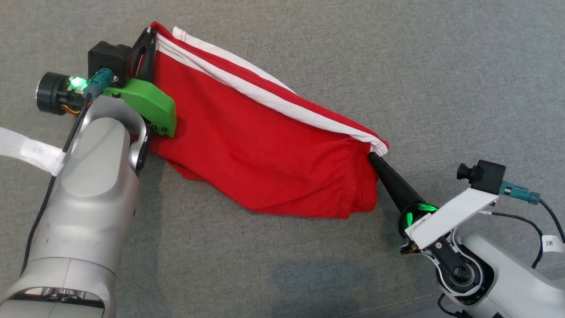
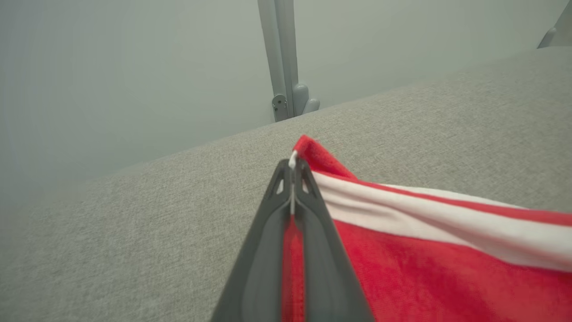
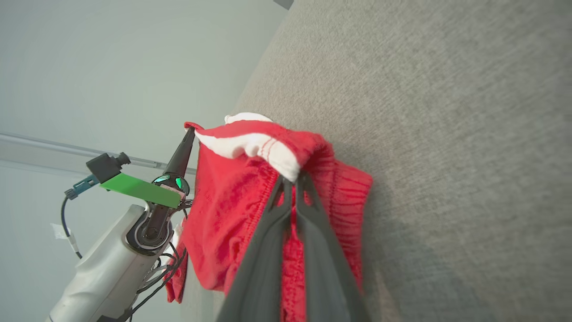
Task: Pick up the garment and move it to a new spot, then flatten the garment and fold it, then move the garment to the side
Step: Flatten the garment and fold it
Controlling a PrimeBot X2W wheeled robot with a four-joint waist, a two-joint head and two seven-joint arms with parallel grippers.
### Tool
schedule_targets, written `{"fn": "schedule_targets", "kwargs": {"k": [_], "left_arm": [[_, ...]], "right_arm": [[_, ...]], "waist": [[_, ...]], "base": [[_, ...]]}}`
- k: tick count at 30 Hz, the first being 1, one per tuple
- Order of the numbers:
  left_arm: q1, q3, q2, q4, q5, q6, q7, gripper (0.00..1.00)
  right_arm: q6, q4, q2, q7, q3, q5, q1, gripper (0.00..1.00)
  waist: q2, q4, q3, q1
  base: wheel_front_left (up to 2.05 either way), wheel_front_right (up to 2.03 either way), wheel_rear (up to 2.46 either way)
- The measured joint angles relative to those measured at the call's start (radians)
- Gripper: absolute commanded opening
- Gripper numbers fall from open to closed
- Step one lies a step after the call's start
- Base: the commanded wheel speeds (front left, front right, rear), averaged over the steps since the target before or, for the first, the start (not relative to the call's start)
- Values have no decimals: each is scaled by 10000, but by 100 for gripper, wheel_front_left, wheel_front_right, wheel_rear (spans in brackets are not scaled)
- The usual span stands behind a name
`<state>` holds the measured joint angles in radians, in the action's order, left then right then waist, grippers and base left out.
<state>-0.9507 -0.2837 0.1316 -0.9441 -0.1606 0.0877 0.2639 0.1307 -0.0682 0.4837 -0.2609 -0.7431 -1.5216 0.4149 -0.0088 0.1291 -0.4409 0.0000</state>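
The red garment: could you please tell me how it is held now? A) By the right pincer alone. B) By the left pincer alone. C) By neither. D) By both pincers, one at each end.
D: the left pincer is shut on one striped corner of the garment and the right pincer on the opposite end.

You can see the tips of the right gripper (image 1: 374, 157) in the head view: they are at the hem of the garment (image 1: 247, 145). The green bracket (image 1: 148, 104) covers the garment's left edge, and the left forearm (image 1: 84, 212) is cut by the bottom edge. In the left wrist view the garment runs out at the right and bottom edges, and the grey post (image 2: 283, 58) behind is hazy and cut at the top. In the right wrist view the dark fingers (image 3: 321, 268) hide the cloth's lower part.
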Motion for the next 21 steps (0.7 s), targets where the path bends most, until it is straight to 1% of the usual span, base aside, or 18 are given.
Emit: {"fn": "schedule_targets", "kwargs": {"k": [3, 4, 7, 11, 12, 13, 14, 18, 21], "left_arm": [[-244, -67, 61, -59, 171, -19, 0, 0], [-380, -98, 75, -142, 232, -19, 0, 0], [-560, -113, 79, -389, 267, -17, 0, 0], [-635, -148, 8, -1350, 209, 8, -2, 0], [-636, -157, -2, -1551, 201, 17, 0, 0], [-638, -155, -12, -1636, 198, 42, 0, 31], [-648, -128, -27, -1639, 140, 48, 0, 100], [-637, -46, -109, -1407, 21, -13, 0, 100], [-484, 65, -123, -1218, -88, -65, 0, 100]], "right_arm": [[0, 13, -128, -8, 134, 73, -16, 0], [0, 21, -286, -10, 376, 148, -66, 0], [0, 10, -385, -17, 527, 322, -182, 0], [0, -79, -625, -17, 523, 570, -210, 0], [0, -121, -667, -17, 520, 583, -210, 24], [0, -205, -692, -17, 523, 677, -210, 69], [0, -286, -702, -17, 546, 802, -209, 100], [0, -616, -794, -19, 1047, 1486, -281, 100], [0, -993, -861, -19, 1739, 2452, -598, 100]], "waist": [[0, 132, -134, 0], [0, 208, -176, 0], [0, 294, -190, 0], [0, 393, -137, 0], [0, 418, -121, 0], [0, 439, -105, 0], [0, 452, -86, 0], [0, 434, 43, 0], [0, 379, 213, 0]], "base": [[0, 0, 0], [0, 0, 0], [0, 0, 0], [0, 0, 0], [0, 0, 0], [0, 0, 0], [0, 0, 0], [0, 0, 0], [0, 0, 0]]}}
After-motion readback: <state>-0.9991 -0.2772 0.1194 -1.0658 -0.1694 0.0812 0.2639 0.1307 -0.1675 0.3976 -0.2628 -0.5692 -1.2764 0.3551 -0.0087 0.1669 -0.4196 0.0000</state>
